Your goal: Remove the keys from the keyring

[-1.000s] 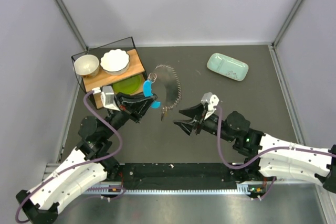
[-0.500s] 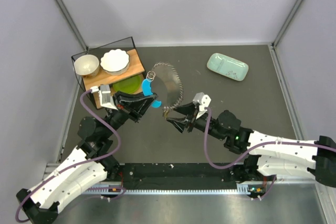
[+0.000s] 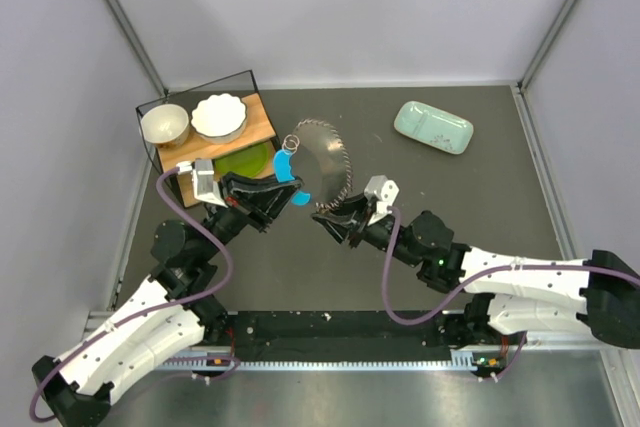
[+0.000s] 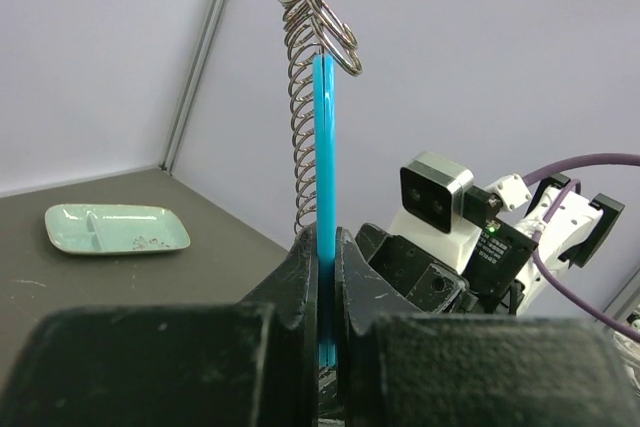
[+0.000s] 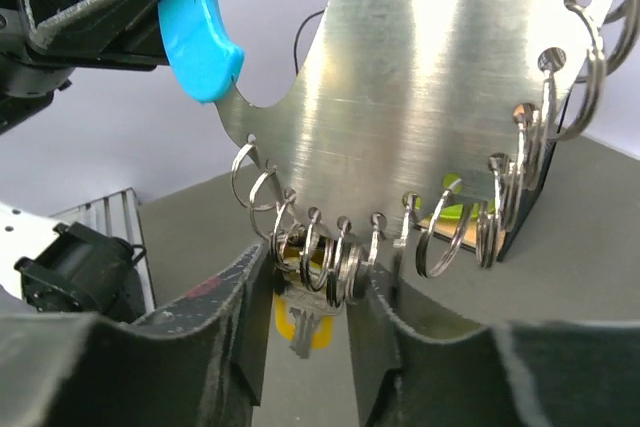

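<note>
The keyring [image 3: 322,162] was a flat, silvery, brushed-metal plate shaped like a half disc. It had a bright blue plastic grip [image 5: 200,32] at one end and small split rings [image 5: 440,242] threaded through holes along its curved edge. Roughly a dozen rings could be counted in the right wrist view. One silvery key [image 5: 305,329] showed, hanging from the lowest cluster of rings. The keyring was held on edge in the air over the table [image 3: 450,207], left of its middle and just to the right of the black wire rack [image 3: 200,97] in the far left corner. The left gripper [image 3: 280,197] was clamped tight on the blue grip and carried the whole plate. The right gripper [image 3: 330,219] had its jaws partly parted, one on each side of the key and the lowest rings. Whether they pinched anything could not be told. The rack carried two bowls, one beige [image 3: 165,124] and one white with a scalloped rim [image 3: 218,115], above one green plate [image 3: 240,160]. One pale green divided tray [image 3: 433,127] lay near the far right corner.
</note>
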`<state>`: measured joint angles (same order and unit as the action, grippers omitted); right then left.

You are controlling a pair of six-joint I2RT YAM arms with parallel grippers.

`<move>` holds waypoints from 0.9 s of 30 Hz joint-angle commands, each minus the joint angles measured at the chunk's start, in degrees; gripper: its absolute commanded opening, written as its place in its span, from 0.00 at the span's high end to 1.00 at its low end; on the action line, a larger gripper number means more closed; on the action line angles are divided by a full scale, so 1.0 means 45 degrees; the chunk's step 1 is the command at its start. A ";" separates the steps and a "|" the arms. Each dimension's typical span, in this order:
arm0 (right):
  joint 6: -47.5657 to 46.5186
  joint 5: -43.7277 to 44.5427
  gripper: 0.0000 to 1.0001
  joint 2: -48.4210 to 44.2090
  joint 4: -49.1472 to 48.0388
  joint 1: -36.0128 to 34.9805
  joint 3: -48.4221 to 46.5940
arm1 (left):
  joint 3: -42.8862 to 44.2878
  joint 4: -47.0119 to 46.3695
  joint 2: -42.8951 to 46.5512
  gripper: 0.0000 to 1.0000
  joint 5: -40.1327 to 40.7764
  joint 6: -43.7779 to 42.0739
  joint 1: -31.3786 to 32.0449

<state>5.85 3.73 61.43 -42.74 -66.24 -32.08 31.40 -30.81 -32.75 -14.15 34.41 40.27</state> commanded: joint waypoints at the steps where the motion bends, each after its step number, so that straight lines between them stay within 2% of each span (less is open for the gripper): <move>1: -0.0498 0.0828 0.71 0.0119 -0.1029 -0.0339 -0.0491 | 0.0483 -0.1006 0.0130 1.00 0.0020 -0.0069 -0.0004; 3: -0.0479 0.0910 0.71 0.0099 -0.0971 -0.0339 -0.0353 | 0.0600 -0.0791 0.0130 1.00 0.0020 -0.0224 -0.0004; 4: -0.0460 0.0891 0.69 0.0080 -0.0951 -0.0339 -0.0237 | 0.0620 -0.0713 0.0207 1.00 0.0001 -0.0264 -0.0004; 5: -0.0459 0.0891 0.62 0.0041 -0.0874 -0.0339 -0.0158 | 0.0640 -0.0655 0.0227 1.00 0.0020 -0.0303 -0.0004; 8: -0.0342 0.0968 0.56 -0.0037 -0.0717 -0.0339 0.0096 | 0.0698 -0.0498 0.0267 1.00 0.0020 -0.0381 -0.0004; 10: -0.0265 0.0891 0.57 -0.0116 -0.0542 -0.0339 0.0174 | 0.0698 -0.0420 0.0267 1.00 0.0039 -0.0460 -0.0004; 11: -0.0245 0.0852 0.65 -0.0154 -0.0483 -0.0339 0.0175 | 0.0679 -0.0381 0.0286 1.00 0.0078 -0.0479 -0.0004; 12: -0.0245 0.0774 0.69 -0.0271 -0.0463 -0.0339 0.0175 | 0.0660 -0.0361 0.0267 1.00 0.0098 -0.0518 -0.0023; 14: -0.0147 0.0637 0.72 -0.0369 -0.0405 -0.0339 0.0214 | 0.0659 -0.0303 0.0247 1.00 0.0118 -0.0577 -0.0004; 16: -0.0108 0.0540 0.70 -0.0486 -0.0327 -0.0339 0.0233 | 0.0718 -0.0225 0.0189 1.00 0.0098 -0.0674 -0.0023; 19: 0.0125 0.0384 0.62 -0.0739 0.0180 -0.0339 0.0136 | 0.0738 -0.0010 0.0227 1.00 0.0176 -0.0987 -0.0004; 27: 0.1356 0.0014 0.55 -0.1833 0.1372 -0.0339 0.0194 | 0.0386 -0.0204 0.0208 1.00 0.0528 -0.1202 -0.0004</move>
<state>8.34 5.72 56.40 -38.46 -67.02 -31.11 31.73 -27.05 -32.47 -12.97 29.89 40.27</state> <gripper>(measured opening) 0.434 0.049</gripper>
